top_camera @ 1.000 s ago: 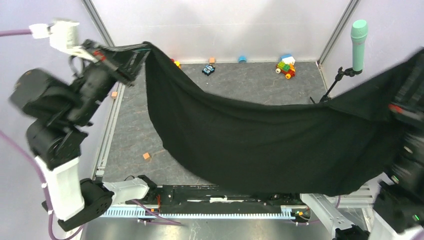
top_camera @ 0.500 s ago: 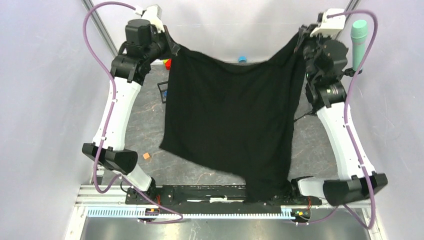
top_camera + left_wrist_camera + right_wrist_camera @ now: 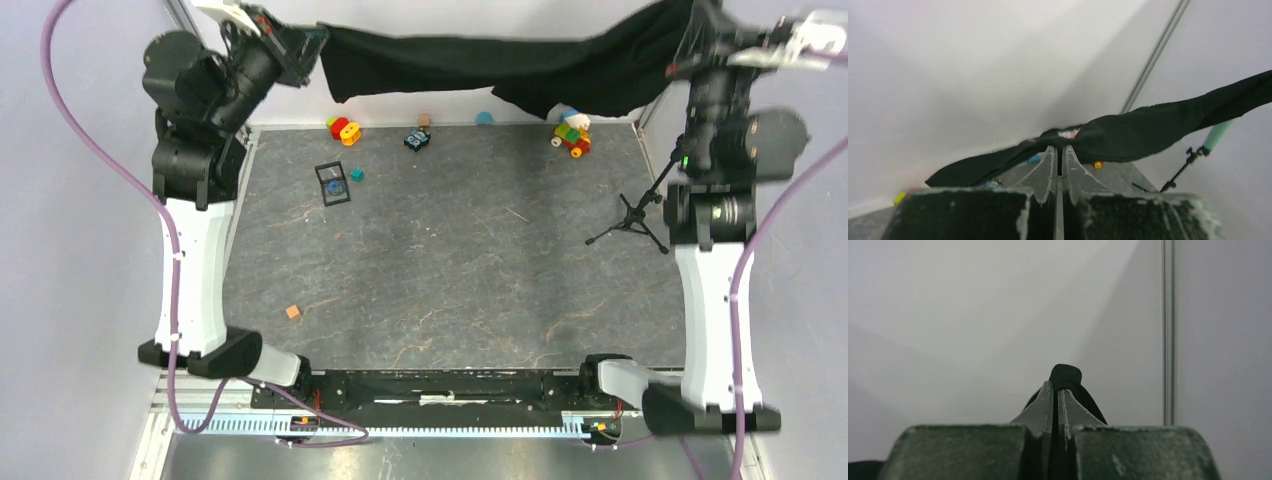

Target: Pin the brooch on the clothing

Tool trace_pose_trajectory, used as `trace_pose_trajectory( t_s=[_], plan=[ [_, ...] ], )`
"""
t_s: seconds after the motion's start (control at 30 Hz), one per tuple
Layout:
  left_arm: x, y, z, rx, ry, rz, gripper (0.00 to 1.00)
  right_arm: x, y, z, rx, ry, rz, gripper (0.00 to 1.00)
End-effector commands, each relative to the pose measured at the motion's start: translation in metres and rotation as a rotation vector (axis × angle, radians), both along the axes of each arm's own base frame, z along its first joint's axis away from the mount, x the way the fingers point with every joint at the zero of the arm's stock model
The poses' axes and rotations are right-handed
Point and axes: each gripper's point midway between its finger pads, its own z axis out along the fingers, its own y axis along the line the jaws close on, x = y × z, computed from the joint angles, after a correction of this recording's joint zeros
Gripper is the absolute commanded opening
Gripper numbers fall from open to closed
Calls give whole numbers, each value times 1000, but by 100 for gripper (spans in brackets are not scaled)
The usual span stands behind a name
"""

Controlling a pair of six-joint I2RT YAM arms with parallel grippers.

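The black T-shirt (image 3: 480,62) hangs high over the far edge of the table (image 3: 450,270), stretched into a sagging band between the two arms (its print is folded out of sight, save a pink fleck in the left wrist view). The left gripper (image 3: 1058,150) is clamped on one end of the cloth, and the right gripper (image 3: 1054,385) pinches the other. Well below, the small blue brooch (image 3: 334,186) appears to lie inside a black square frame (image 3: 320,186), with a teal cube (image 3: 357,174) just beside.

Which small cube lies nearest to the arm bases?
The orange cube alone at the near left; the teal cube sits beside the black frame case, and the far orange cube lies farthest back.
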Motion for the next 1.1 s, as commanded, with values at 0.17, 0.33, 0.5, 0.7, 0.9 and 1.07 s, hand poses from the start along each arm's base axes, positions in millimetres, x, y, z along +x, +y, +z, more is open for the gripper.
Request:
trace_pose_trajectory(
  t_s=[0.17, 0.33, 0.5, 0.7, 0.9, 1.07],
  plan=[
    [-65, -6, -215, 1, 433, -103, 2, -85, -5, -245, 175, 423, 12, 0],
    [-136, -3, -338, -42, 753, -144, 2, -139, -20, -360, 308, 675, -89, 5],
    [-206, 7, -398, -15, 987, -153, 74, -176, -22, -398, 358, 766, -119, 65],
    [-222, 17, -384, 14, 929, -128, 100, -199, -40, -378, 345, 703, -211, 96],
    [-211, 10, -372, 31, 892, -171, 100, -186, -34, -365, 257, 714, -180, 98],
    [-195, 3, -379, 6, 900, -190, 100, -157, -9, -400, 170, 879, -55, 96]
  ],
)
